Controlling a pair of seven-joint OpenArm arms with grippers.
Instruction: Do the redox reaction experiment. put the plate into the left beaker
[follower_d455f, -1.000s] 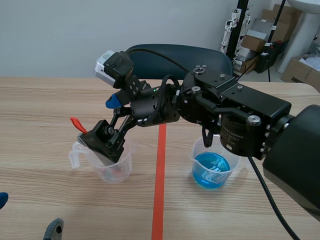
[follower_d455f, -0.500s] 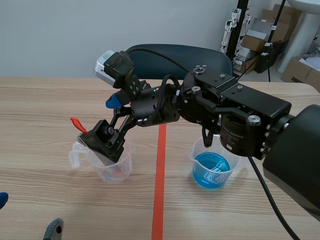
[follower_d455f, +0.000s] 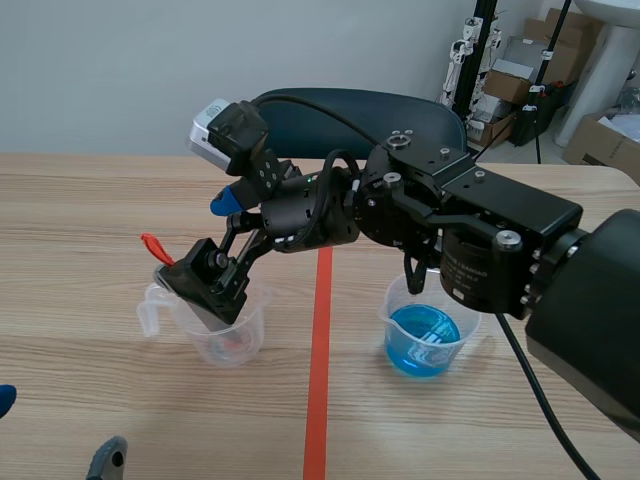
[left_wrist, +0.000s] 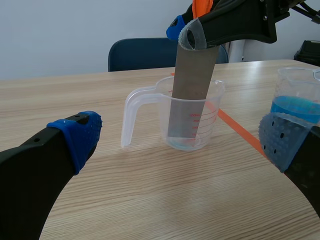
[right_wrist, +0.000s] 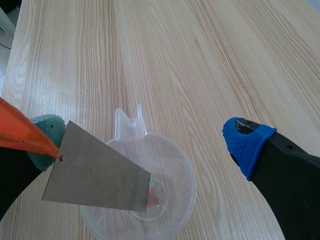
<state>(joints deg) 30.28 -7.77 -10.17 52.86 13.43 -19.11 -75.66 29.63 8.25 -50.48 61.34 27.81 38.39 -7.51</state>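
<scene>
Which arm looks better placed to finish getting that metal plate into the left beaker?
The right arm. The right end effector is over the left beaker, and the plate already stands inside it, top against one pad. The left end effector is open and empty, short of the beaker.

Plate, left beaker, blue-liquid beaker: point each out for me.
plate (left_wrist: 192, 85), left wrist view, middle of its grey face.
left beaker (left_wrist: 207, 117), left wrist view, clear wall beside the plate.
blue-liquid beaker (follower_d455f: 392, 305), scene view, clear upper wall.
</scene>
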